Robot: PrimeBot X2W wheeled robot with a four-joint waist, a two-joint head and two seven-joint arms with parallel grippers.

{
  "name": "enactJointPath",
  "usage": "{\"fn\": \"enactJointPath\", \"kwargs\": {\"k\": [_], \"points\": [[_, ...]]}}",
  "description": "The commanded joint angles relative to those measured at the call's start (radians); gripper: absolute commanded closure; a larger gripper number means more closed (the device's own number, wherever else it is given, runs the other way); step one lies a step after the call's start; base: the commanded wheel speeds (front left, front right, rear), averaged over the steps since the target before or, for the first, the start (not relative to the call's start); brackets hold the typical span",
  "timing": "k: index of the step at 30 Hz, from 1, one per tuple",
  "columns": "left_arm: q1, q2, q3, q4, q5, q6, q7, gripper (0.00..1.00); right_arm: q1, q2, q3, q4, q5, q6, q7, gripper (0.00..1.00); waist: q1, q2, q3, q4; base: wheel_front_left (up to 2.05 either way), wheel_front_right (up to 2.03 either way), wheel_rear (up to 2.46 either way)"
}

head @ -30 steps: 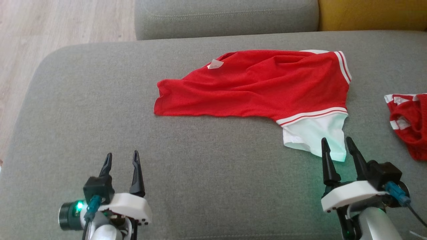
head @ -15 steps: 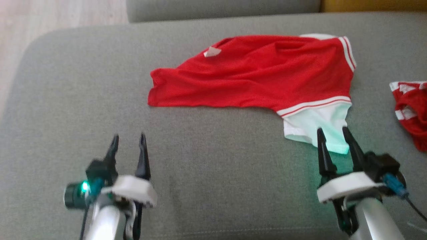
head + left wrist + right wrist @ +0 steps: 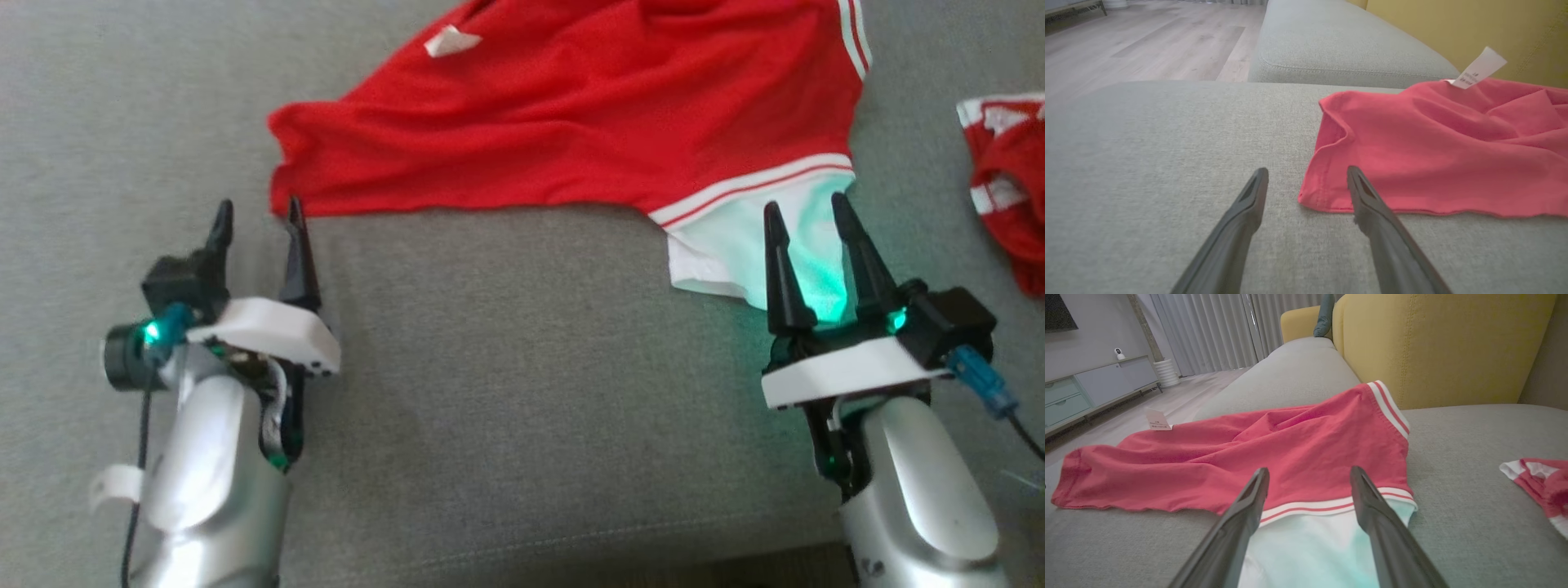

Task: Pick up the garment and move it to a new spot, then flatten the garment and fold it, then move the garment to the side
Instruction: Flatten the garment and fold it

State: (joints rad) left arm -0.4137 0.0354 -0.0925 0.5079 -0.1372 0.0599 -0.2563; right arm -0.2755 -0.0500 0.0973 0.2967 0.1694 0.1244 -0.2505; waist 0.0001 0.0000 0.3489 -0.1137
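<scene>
The garment (image 3: 571, 114) is red with white striped bands and a white part (image 3: 735, 253); it lies crumpled on the grey sofa seat (image 3: 506, 367). A small white label (image 3: 451, 41) sticks up near its far edge. My left gripper (image 3: 255, 214) stands open, just left of the garment's near-left corner (image 3: 1310, 196), not touching it. Above the white part, my right gripper (image 3: 804, 214) is open with nothing between its fingers. The right wrist view shows the red cloth (image 3: 1241, 465) and the white part (image 3: 1310, 547) under its open fingers.
A second red and white piece of cloth (image 3: 1008, 180) lies at the right on the seat. Yellow sofa backrest (image 3: 1437, 343) rises behind the garment. Another grey cushion (image 3: 1339, 53) lies beyond, wooden floor (image 3: 1147, 45) to the left.
The head camera has tilted down and closer, so the garment sits higher in view. Both grippers have moved forward toward the garment, the right now over the white part, the left beside the corner.
</scene>
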Motion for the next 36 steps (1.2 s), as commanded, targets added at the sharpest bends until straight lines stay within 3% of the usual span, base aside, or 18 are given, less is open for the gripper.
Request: {"fn": "enactJointPath", "kwargs": {"k": [1, 7, 13, 14, 15, 16, 17, 18, 25, 36], "points": [[-0.027, 0.017, 0.035, -0.024, 0.007, -0.006, -0.006, 0.0, -0.021, 0.0, 0.024, -0.037, 0.008, 0.006, -0.011, 0.0, -0.0001, 0.0, 0.029, -0.025, 0.0, 0.0, 0.0], [-0.052, 0.017, 0.066, 0.002, 0.016, -0.038, -0.006, 0.0, -0.034, 0.0, 0.017, -0.049, 0.015, 0.006, -0.011, 0.0, -0.0001, 0.0, 0.06, -0.046, 0.0, 0.0, 0.0], [-0.062, 0.016, 0.107, 0.043, 0.017, -0.028, -0.006, 0.0, -0.049, 0.0, 0.02, -0.052, 0.023, 0.006, -0.011, 0.0, -0.0001, 0.0, 0.074, -0.065, 0.0, 0.0, 0.0], [-0.062, 0.016, 0.109, 0.056, 0.02, -0.03, -0.006, 0.09, -0.051, 0.0, 0.019, -0.051, 0.024, 0.006, -0.011, 0.0, -0.0001, 0.0, 0.076, -0.068, 0.0, 0.0, 0.0], [-0.062, 0.016, 0.11, 0.068, 0.022, -0.033, -0.006, 0.29, -0.053, 0.0, 0.019, -0.05, 0.025, 0.006, -0.011, 0.0, -0.0001, 0.0, 0.077, -0.07, 0.0, 0.0, 0.0], [-0.061, 0.016, 0.109, 0.078, 0.024, -0.035, -0.006, 0.68, -0.054, 0.0, 0.019, -0.049, 0.025, 0.006, -0.011, 0.0, -0.0001, 0.0, 0.078, -0.071, 0.0, 0.0, 0.0], [-0.061, 0.016, 0.108, 0.086, 0.028, -0.037, -0.006, 0.96, -0.055, 0.0, 0.02, -0.046, 0.024, 0.006, -0.011, 0.0, -0.0001, 0.0, 0.078, -0.072, 0.0, 0.0, 0.0], [-0.061, 0.016, 0.108, 0.09, 0.03, -0.039, -0.006, 1.0, -0.056, 0.0, 0.02, -0.043, 0.022, 0.006, -0.011, 0.0, -0.0001, 0.0, 0.079, -0.072, 0.0, 0.0, 0.0], [-0.044, 0.015, 0.107, 0.086, 0.011, -0.044, -0.006, 1.0, -0.043, 0.0, -0.014, 0.002, 0.012, 0.006, -0.011, 0.0, -0.0001, 0.0, 0.058, -0.057, 0.0, 0.0, 0.0], [0.015, 0.015, 0.057, 0.029, -0.019, -0.036, -0.006, 1.0, 0.007, 0.0, -0.04, 0.188, -0.016, 0.006, -0.011, 0.0, -0.0001, 0.0, 0.032, -0.035, 0.0, 0.0, 0.0]]}}
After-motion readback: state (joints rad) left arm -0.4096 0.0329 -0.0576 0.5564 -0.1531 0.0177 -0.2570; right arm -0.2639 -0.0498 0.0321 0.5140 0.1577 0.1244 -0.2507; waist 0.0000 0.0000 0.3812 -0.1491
